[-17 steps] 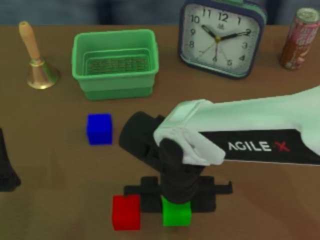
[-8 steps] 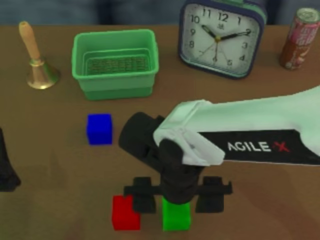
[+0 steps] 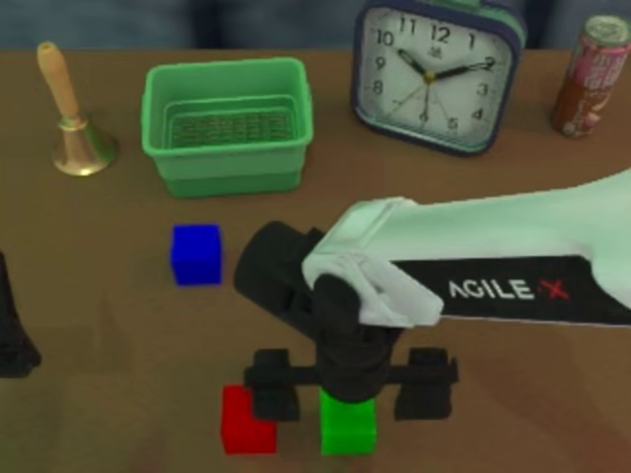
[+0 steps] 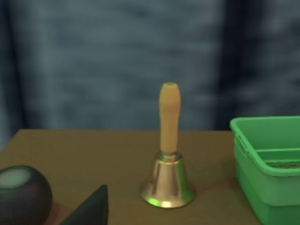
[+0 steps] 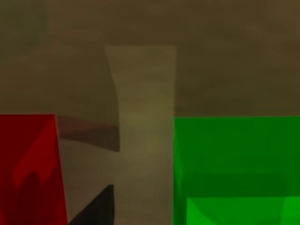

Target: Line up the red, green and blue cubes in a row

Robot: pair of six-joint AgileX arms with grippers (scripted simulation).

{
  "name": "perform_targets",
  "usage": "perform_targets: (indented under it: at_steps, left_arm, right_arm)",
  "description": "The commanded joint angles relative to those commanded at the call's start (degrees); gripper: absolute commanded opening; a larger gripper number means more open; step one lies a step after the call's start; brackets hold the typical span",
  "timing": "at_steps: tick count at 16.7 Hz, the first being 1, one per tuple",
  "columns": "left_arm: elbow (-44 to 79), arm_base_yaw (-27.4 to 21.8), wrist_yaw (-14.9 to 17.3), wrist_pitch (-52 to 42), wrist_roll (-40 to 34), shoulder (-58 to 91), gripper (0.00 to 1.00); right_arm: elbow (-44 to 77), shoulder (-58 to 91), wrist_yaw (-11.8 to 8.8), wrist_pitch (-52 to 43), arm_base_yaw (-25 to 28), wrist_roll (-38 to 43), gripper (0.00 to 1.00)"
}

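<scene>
The green cube [image 3: 347,426] sits on the table [image 3: 118,325] at the near edge of the top view, a little right of the red cube [image 3: 245,424], with a narrow strip of bare wood between them; in my right wrist view the same two show close up, red [image 5: 28,168] on one side and green [image 5: 234,164] on the other, apart and not touching. My right gripper [image 3: 350,384] hangs directly above the green cube with its fingers spread wide, one finger over the red cube's near corner and the other out past the green cube's far side, so nothing is pinched. The blue cube [image 3: 195,253] stands well apart from the pair, farther back and to the left, nearer the pale green basket [image 3: 225,168]. My left arm is parked at the table's left edge, only a dark part of it showing in the top view, and I cannot tell how its fingers stand. Its wrist camera looks across at a brass bell [image 4: 168,183] with a wooden handle, standing upright near the basket's wall [image 4: 267,187]. Along the back of the table I also see an alarm clock [image 3: 434,74] and a drink can [image 3: 590,77] at the far right.
</scene>
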Motion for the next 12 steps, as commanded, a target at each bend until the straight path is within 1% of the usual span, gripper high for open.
perform_targets:
  at_steps: [3, 8, 12]
  left_arm:
    - [0.0, 0.0, 0.0, 0.0, 0.0, 0.0, 1.0]
    - [0.0, 0.0, 0.0, 0.0, 0.0, 0.0, 1.0]
    - [0.0, 0.0, 0.0, 0.0, 0.0, 0.0, 1.0]
  right_arm:
    - [1.7, -0.9, -0.1, -2.4, 0.1, 0.2, 1.0]
    - [7.5, -4.8, -0.1, -12.7, 0.7, 0.1, 1.0]
    - [8.5, -5.7, 0.0, -14.2, 0.7, 0.0, 1.0]
